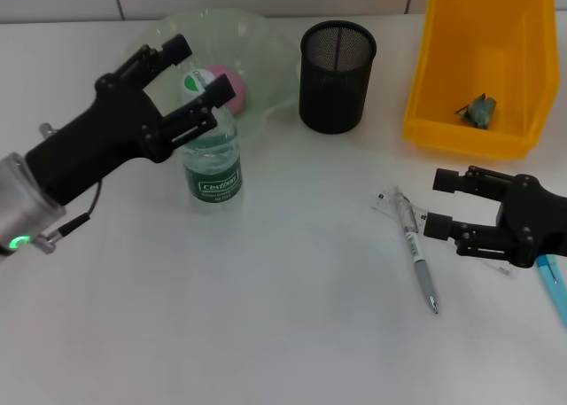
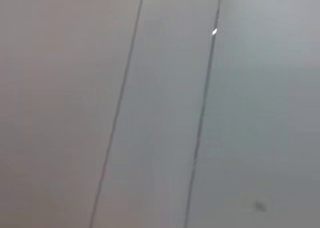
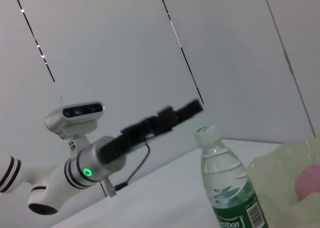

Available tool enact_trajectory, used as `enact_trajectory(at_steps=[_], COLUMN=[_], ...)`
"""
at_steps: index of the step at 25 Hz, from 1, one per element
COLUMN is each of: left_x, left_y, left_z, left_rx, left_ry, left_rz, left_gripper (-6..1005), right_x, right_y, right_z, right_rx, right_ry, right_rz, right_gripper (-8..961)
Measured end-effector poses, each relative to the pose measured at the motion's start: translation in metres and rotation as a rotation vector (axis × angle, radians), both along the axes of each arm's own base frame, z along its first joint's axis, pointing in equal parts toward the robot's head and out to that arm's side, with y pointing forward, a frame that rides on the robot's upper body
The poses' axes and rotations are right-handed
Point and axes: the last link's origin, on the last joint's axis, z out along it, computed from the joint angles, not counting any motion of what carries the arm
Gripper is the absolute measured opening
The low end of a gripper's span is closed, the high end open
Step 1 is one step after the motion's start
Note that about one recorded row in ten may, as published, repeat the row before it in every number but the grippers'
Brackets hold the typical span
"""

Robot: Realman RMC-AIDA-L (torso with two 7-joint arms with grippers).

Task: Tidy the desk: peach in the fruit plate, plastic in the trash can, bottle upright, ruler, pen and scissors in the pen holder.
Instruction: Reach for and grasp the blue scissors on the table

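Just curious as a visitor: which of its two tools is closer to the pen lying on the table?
The right. The right tool sits just beside the pen; the left tool is far across, open above the bottle.

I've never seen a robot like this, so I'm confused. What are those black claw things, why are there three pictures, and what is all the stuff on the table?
The black claws are the robot's two hands, called grippers. The big picture comes from a camera on its head. The other two come from cameras on its wrists; the left wrist one shows only a wall.

The left gripper has its jaws open above the clear plastic water bottle with the green label, which stands upright. The right gripper hovers with open jaws over the silver pen and holds nothing.

On the white table there are also a pink peach in a clear fruit plate, a black mesh pen holder, and a yellow bin with a crumpled scrap inside.
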Motion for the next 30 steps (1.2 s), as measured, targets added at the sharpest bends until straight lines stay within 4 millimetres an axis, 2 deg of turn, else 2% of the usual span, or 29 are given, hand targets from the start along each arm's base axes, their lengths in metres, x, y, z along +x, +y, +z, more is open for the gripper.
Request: enact_trajectory(at_steps=[1,3,7,8,9,13,14,17,18,19,20,24,27,30], left_x=[0.007,0.008,0.006,-0.003,-0.008,-0.012,-0.021,-0.021,-0.024,-0.024,-0.023,-0.021,-0.017,-0.017], left_y=[-0.01,-0.017,-0.022,-0.039,-0.046,-0.051,-0.057,-0.057,-0.058,-0.058,-0.055,-0.053,-0.048,-0.046], left_z=[0.014,0.024,0.027,0.03,0.03,0.028,0.017,0.017,0.008,0.008,-0.011,-0.015,-0.019,-0.018], left_rx=[-0.03,-0.081,-0.123,-0.298,-0.377,-0.437,-0.509,-0.509,-0.528,-0.528,-0.549,-0.548,-0.546,-0.545], left_ry=[-0.087,-0.099,-0.076,0.031,0.068,0.098,0.158,0.158,0.189,0.189,0.234,0.242,0.253,0.255], left_rz=[-0.068,-0.105,-0.124,-0.176,-0.181,-0.173,-0.136,-0.136,-0.115,-0.115,-0.09,-0.088,-0.086,-0.082], left_gripper=[846,846,846,846,846,846,846,846,846,846,846,846,846,846], right_x=[0.0,0.0,0.002,0.002,0.002,-0.009,-0.014,-0.035,-0.042,-0.049,-0.057,-0.075,-0.081,-0.078], right_y=[0.0,0.002,0.01,0.013,0.016,0.03,0.033,0.04,0.042,0.043,0.045,0.044,0.039,0.035], right_z=[0.001,0.004,0.019,0.025,0.03,0.064,0.072,0.091,0.095,0.098,0.1,0.096,0.09,0.083], right_rx=[0.003,0.016,0.029,0.023,0.016,-0.045,-0.071,-0.153,-0.168,-0.185,-0.196,-0.202,-0.192,-0.201], right_ry=[0.002,0.013,0.021,0.011,0.0,-0.099,-0.137,-0.297,-0.355,-0.421,-0.49,-0.654,-0.703,-0.756], right_rz=[-0.002,-0.013,-0.062,-0.076,-0.091,-0.134,-0.143,-0.202,-0.226,-0.268,-0.318,-0.489,-0.58,-0.655], right_gripper=[802,802,802,802,802,802,802,801,801,801,801,801,799,798])
